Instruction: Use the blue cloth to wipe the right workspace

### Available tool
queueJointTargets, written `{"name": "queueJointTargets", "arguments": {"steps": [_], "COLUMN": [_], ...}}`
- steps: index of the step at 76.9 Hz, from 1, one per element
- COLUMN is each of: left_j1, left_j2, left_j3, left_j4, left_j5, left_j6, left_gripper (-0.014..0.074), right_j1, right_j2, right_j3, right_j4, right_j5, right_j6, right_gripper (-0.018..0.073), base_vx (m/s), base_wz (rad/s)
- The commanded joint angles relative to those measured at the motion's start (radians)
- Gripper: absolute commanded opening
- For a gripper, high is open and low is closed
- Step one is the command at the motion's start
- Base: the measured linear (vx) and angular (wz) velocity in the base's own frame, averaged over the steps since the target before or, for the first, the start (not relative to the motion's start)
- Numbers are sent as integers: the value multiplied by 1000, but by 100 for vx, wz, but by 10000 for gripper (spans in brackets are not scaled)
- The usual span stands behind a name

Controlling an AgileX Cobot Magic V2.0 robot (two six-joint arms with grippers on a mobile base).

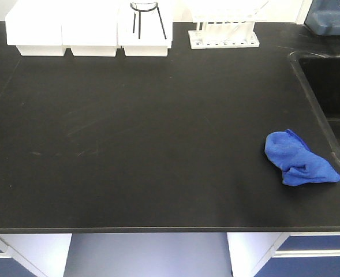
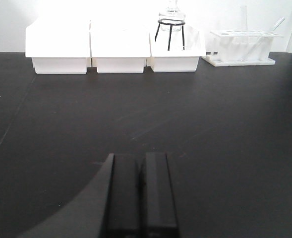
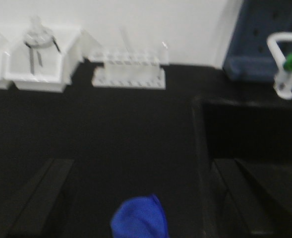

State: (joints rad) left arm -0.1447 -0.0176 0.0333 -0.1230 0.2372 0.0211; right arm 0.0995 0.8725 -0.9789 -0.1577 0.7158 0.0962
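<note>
The blue cloth (image 1: 299,158) lies crumpled on a black benchtop (image 1: 135,133), near its right front, just left of the sink rim. In the right wrist view the blue cloth (image 3: 138,218) shows at the bottom edge, between the two wide-apart fingers of my right gripper (image 3: 143,163), which is open and holds nothing. My left gripper (image 2: 141,157) is held short of the bare middle of the bench with its fingers pressed together, shut on nothing. Neither gripper appears in the front view. The right workspace is in view.
White trays (image 1: 89,29) line the back edge, one holding a flask on a black tripod (image 2: 171,20). A white tube rack (image 1: 223,34) stands to their right. A black sink (image 1: 331,86) opens at the right, with a tap (image 3: 284,64) and a blue box (image 1: 331,17) behind it.
</note>
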Motion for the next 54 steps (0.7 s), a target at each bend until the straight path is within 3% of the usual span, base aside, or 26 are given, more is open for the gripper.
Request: {"name": "queueJointTargets", "arguments": {"steps": [1,18,34,54], "left_j1": [-6,-6,-6,-6], "left_j2": [0,0,0,0], "left_j3": [-25,-25,-25,-25], "left_j4": [-5,-5,-5,-5], "left_j5": [-82,-82,-82,-82], "left_j6": [0,1,1,0], "left_gripper": [-6,-6,-6,-6], "right_j1": [-29,-58,-58,-59], "right_j2": [83,339,515,683], "right_j3": [-66,-71,-71,-69], "right_j4": [-66,-12,85,86], "right_j5": [39,201,170,159], "right_j6": [28,0,-43,-51], "right_gripper": [557,554,554,554], "base_vx": [0,0,0,0], "base_wz": [0,0,0,0]}}
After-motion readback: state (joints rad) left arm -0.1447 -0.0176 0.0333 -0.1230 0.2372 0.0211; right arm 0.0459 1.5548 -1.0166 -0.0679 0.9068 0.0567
